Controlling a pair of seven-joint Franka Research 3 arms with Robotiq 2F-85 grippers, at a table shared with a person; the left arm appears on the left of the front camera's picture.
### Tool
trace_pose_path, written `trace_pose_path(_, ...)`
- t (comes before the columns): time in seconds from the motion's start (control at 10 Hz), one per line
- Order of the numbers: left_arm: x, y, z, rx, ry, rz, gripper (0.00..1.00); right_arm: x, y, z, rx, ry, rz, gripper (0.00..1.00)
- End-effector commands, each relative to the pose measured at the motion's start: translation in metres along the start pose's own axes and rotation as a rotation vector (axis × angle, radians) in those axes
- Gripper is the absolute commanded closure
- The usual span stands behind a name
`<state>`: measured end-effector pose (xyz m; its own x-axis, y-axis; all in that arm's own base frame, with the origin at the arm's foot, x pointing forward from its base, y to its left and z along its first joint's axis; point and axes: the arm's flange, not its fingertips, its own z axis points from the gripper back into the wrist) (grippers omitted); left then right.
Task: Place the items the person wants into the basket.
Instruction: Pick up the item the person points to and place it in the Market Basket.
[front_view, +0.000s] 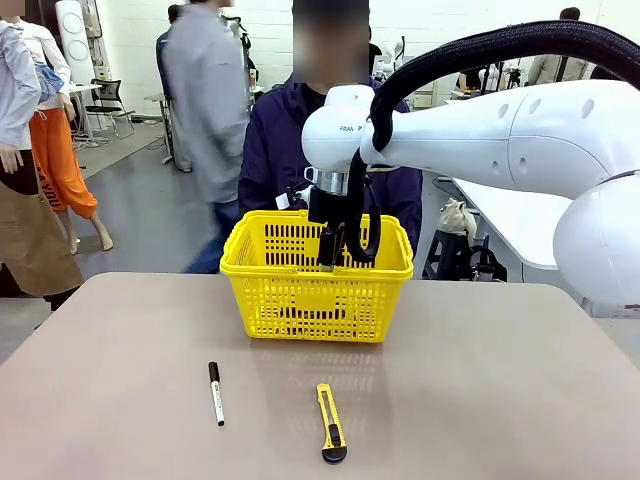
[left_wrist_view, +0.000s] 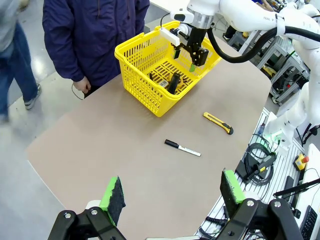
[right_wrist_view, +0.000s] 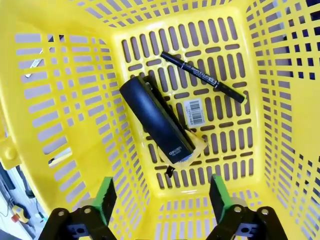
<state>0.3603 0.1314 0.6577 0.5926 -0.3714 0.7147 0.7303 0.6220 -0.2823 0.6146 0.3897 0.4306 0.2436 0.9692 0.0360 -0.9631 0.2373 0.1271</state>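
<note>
The yellow basket (front_view: 280, 270) stands mid-table in front of the person (front_view: 275, 150). My right gripper (front_view: 337, 250) hangs open just inside its rim, nothing between the fingers. Looking down from that wrist, the right gripper (right_wrist_view: 162, 195) is above the basket floor (right_wrist_view: 225, 145), where a black stapler (right_wrist_view: 155, 120) lies slanted and a slim black pen (right_wrist_view: 202, 76) lies beyond it. A yellowish thing peeks from under the stapler's near end; I cannot tell what it is. My left gripper (left_wrist_view: 172, 192) is open, high above the table's near edge, far from the basket (left_wrist_view: 145, 90).
A white marker with a black cap (front_view: 215, 392) and a yellow-and-black utility knife (front_view: 331, 423) lie on the table in front of the basket. The person's hand (left_wrist_view: 81, 86) rests at the far table edge. People walk behind.
</note>
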Motion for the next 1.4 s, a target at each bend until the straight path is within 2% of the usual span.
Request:
trace_pose_path(0.0, -0.001, 0.000, 0.001, -0.012, -0.014, -0.012, 0.00, 0.009, -0.009, 0.007, -0.015, 0.045, 0.018, 0.00)
trace_pose_path(0.3, -0.001, 0.000, 0.001, -0.012, -0.014, -0.012, 0.00, 0.007, -0.005, 0.014, -0.015, 0.047, 0.006, 0.00)
trace_pose_path(0.5, -0.001, 0.000, 0.001, -0.012, -0.014, -0.012, 0.00, -0.020, 0.027, 0.069, -0.098, 0.084, -0.075, 0.00)
trace_pose_path(0.6, -0.001, 0.000, 0.001, -0.012, -0.014, -0.012, 0.00, -0.052, 0.044, 0.101, -0.129, 0.125, -0.153, 0.00)
trace_pose_path(0.7, -0.001, 0.000, 0.001, -0.012, -0.014, -0.012, 0.00, -0.093, 0.061, 0.130, -0.195, 0.113, -0.222, 0.00)
trace_pose_path(0.8, -0.001, 0.000, 0.001, -0.012, -0.014, -0.012, 0.00, -0.139, 0.076, 0.153, -0.210, 0.101, -0.282, 0.00)
trace_pose_path(0.9, -0.001, 0.000, 0.001, -0.012, -0.014, -0.012, 0.00, -0.191, 0.089, 0.171, -0.243, 0.054, -0.365, 0.00)
trace_pose_path(1.1, -0.001, 0.000, 0.001, -0.012, -0.014, -0.012, 0.00, -0.267, 0.112, 0.183, -0.284, -0.052, -0.488, 0.00)
trace_pose_path(1.3, -0.001, 0.000, 0.001, -0.012, -0.014, -0.012, 0.00, -0.318, 0.125, 0.174, -0.270, -0.133, -0.601, 0.00)
